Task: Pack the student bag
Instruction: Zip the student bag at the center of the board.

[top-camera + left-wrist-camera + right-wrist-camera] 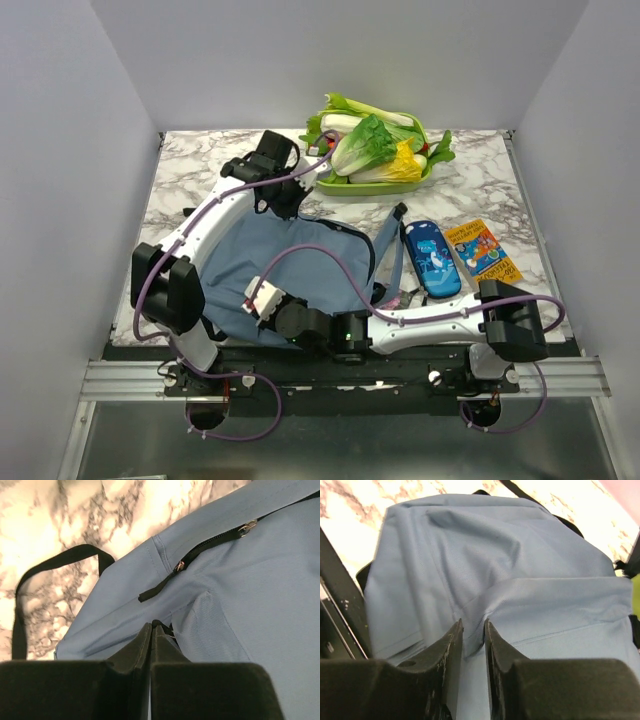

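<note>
The grey-blue student bag (300, 262) lies flat in the middle of the table. My left gripper (283, 197) is at the bag's far edge. In the left wrist view it (152, 626) is shut, pinching a small dark bit of the bag's edge just below the black zipper (210, 544), which is closed there. My right gripper (259, 297) reaches across the near edge to the bag's near left part. In the right wrist view it (473, 626) is slightly open around a raised fold of the bag's fabric (510, 555).
A blue cartoon-print pencil case (432, 260) and an orange-and-blue book (485, 250) lie right of the bag. A green tray (345, 186) of leafy vegetables stands at the back. A black strap loop (50, 570) lies on the marble beside the bag.
</note>
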You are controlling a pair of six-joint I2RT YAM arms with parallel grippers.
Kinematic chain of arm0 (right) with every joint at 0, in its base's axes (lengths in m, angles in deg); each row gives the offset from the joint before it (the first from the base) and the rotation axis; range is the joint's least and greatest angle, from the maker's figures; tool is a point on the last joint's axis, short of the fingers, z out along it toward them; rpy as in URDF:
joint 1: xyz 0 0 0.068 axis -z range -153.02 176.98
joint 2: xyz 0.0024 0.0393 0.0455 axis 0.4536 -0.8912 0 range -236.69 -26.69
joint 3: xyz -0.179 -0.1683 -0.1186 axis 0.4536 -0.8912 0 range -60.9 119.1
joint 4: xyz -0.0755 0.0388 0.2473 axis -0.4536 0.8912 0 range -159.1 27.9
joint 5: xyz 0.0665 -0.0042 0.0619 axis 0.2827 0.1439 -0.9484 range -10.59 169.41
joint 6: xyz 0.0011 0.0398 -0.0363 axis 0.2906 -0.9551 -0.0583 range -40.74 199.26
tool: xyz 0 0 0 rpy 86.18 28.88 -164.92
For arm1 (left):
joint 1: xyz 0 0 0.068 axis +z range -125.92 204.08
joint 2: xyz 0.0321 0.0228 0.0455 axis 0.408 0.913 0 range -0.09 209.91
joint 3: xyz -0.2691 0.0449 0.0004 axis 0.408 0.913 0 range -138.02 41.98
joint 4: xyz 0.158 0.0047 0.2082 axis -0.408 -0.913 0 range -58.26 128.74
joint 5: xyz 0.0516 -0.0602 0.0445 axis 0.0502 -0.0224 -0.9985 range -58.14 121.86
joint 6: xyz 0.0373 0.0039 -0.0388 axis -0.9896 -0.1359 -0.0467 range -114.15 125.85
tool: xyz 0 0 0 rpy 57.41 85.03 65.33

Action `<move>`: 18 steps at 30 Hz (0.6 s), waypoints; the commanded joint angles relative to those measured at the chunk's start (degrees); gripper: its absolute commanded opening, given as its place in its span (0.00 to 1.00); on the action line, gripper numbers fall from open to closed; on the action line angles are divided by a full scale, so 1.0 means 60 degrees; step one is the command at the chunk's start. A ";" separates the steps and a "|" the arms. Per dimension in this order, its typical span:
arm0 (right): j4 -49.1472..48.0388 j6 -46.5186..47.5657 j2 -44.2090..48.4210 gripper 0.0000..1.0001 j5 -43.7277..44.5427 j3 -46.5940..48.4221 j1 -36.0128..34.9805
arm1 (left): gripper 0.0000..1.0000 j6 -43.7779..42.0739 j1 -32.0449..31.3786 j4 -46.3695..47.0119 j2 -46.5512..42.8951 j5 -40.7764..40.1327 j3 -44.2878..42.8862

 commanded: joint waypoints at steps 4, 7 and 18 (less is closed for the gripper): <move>-0.0210 -0.1605 0.1832 0.52 -0.1140 -0.0266 0.1197 | 0.39 0.0323 0.0108 0.0407 -0.0652 -0.0127 -0.0641; 0.0185 -0.1914 0.2960 0.62 -0.1565 -0.0442 0.1886 | 0.54 0.0308 0.0211 0.0144 -0.1297 -0.0083 -0.0332; 0.3860 -0.3805 0.3843 0.71 -0.2091 -0.0267 0.5400 | 0.79 0.0030 -0.0155 -0.0590 -0.2104 0.0504 0.1425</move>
